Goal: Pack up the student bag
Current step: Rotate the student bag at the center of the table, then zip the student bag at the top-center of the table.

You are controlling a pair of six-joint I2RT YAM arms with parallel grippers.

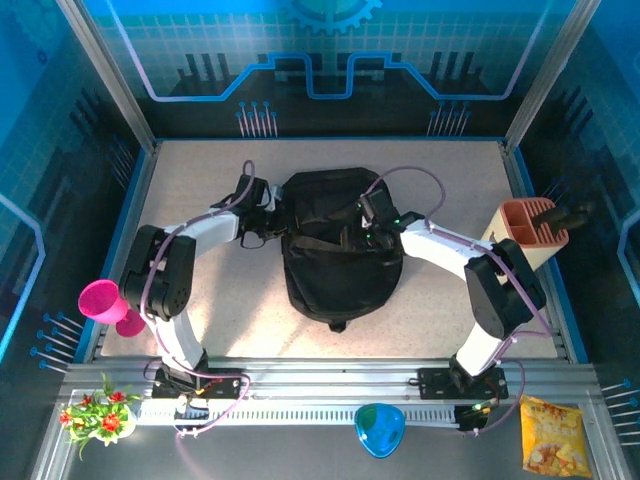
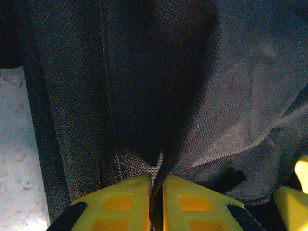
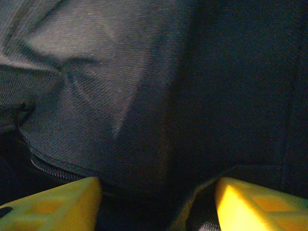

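Observation:
The student bag (image 1: 335, 260), a big black fabric backpack, lies flat in the middle of the table. My left gripper (image 1: 272, 205) is at the bag's upper left edge. In the left wrist view its yellow fingers (image 2: 130, 202) are pressed together on a thin fold of the bag's black fabric (image 2: 216, 96), so the left gripper (image 2: 156, 180) is shut on it. My right gripper (image 1: 365, 225) is over the bag's upper right part. Seen from the right wrist, the right gripper (image 3: 159, 185) stands open with its fingers far apart, and dark bag fabric (image 3: 120, 86) and a zipper line lie between and beyond them.
A pink cup (image 1: 100, 300) stands at the table's left edge and a terracotta holder (image 1: 530, 225) at the right edge. On the near rail are red flowers (image 1: 97, 410), a blue bowl (image 1: 380, 428) and a yellow snack bag (image 1: 550, 432). Speckled tabletop (image 2: 14, 144) shows left of the bag.

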